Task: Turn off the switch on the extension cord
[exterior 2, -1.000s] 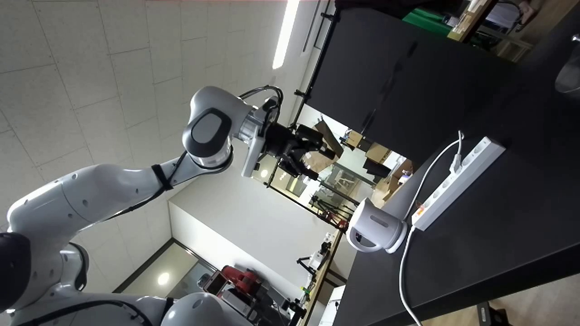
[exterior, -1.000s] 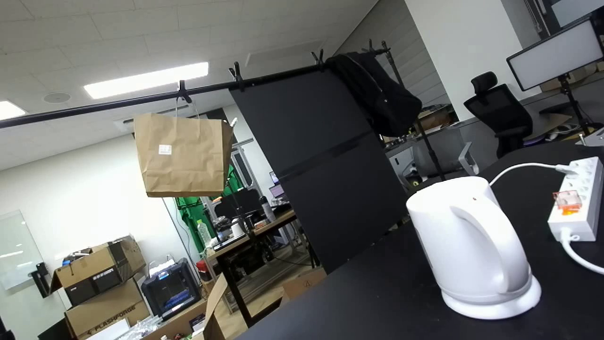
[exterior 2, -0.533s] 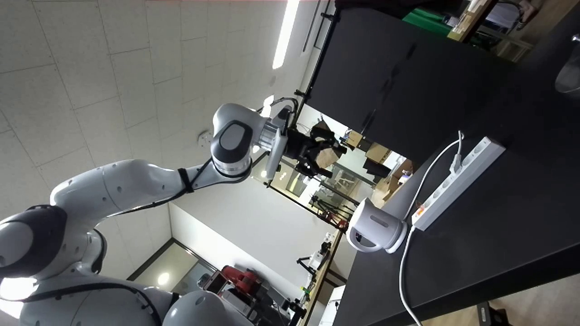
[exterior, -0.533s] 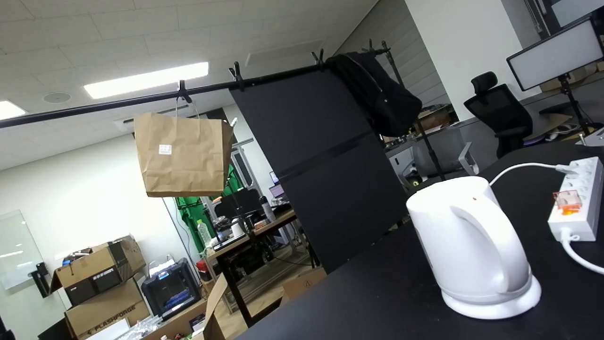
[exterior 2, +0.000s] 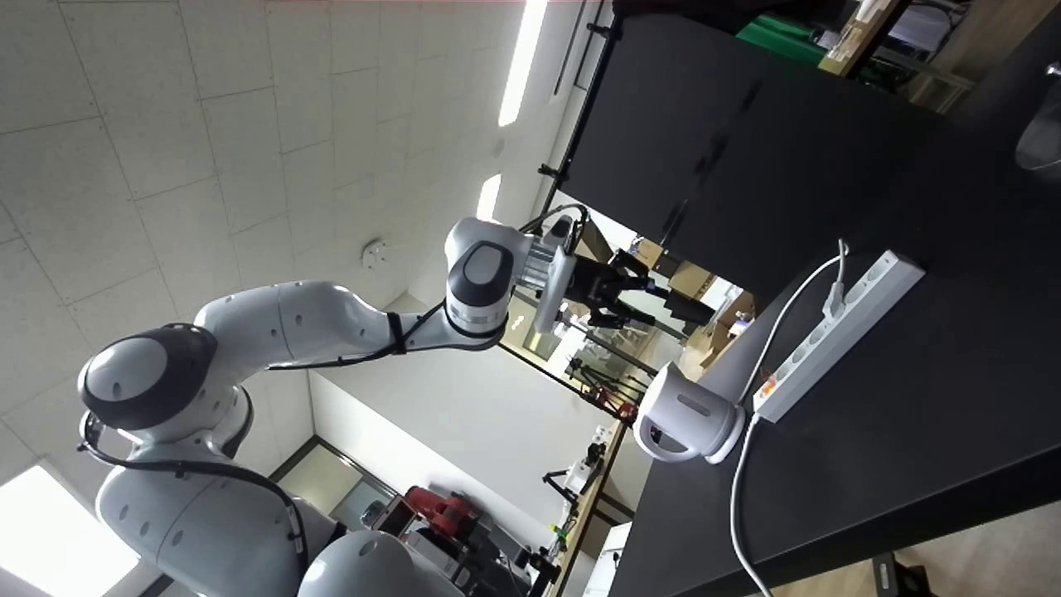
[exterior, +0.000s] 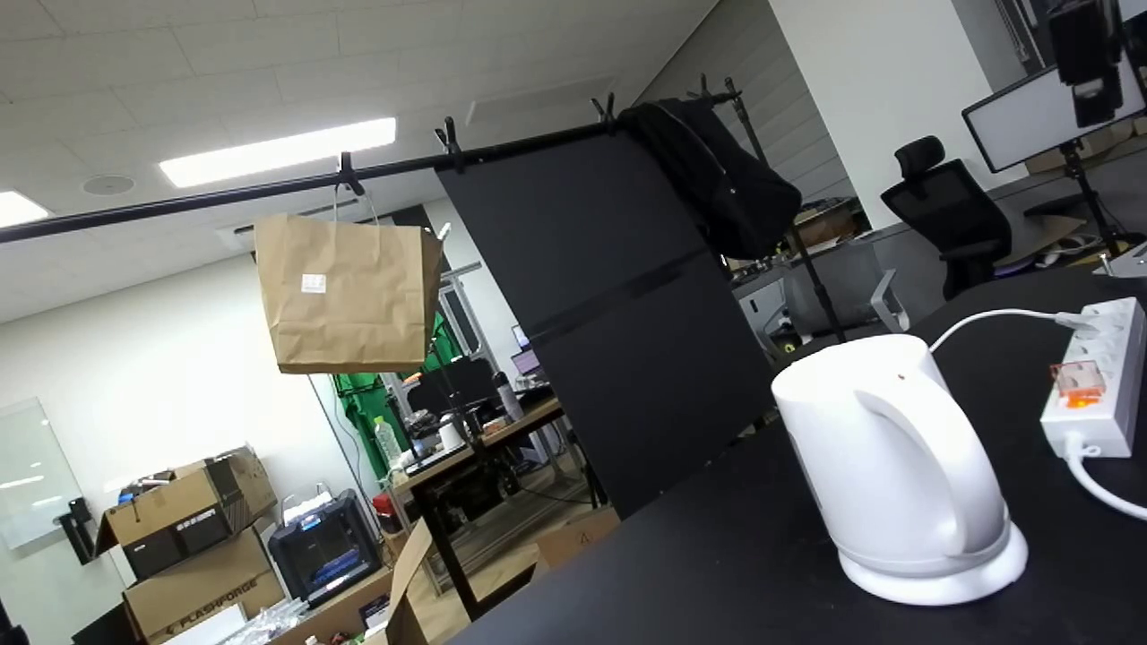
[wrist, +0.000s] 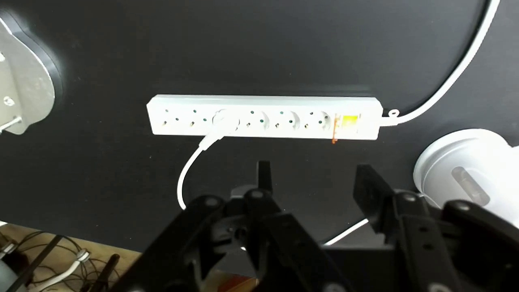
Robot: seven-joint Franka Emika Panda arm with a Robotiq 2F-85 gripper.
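Switch (wrist: 349,121): small and yellow-looking in your wrist view, it sat at the right end of the white power strip (wrist: 265,120).
Flap (exterior: 1079,377): in an exterior view you had it clear and orange-tinted, standing up beside the switch.
Claw (wrist: 314,180): yours stood wide, with the black table (wrist: 101,170) showing through its gap; it hung above the table, well apart from the switch.
Power strip: it lay flat on the table, its sockets (wrist: 286,120) facing up.
Plug (wrist: 215,132): white, it sat in the third socket from your left, its thin cord (wrist: 179,182) bending toward the near side.
Cable (wrist: 458,69): thicker, it curved from the switch end to the far right.
Kettle (wrist: 450,162): white, it stood upright on your near right, close to the switch end.
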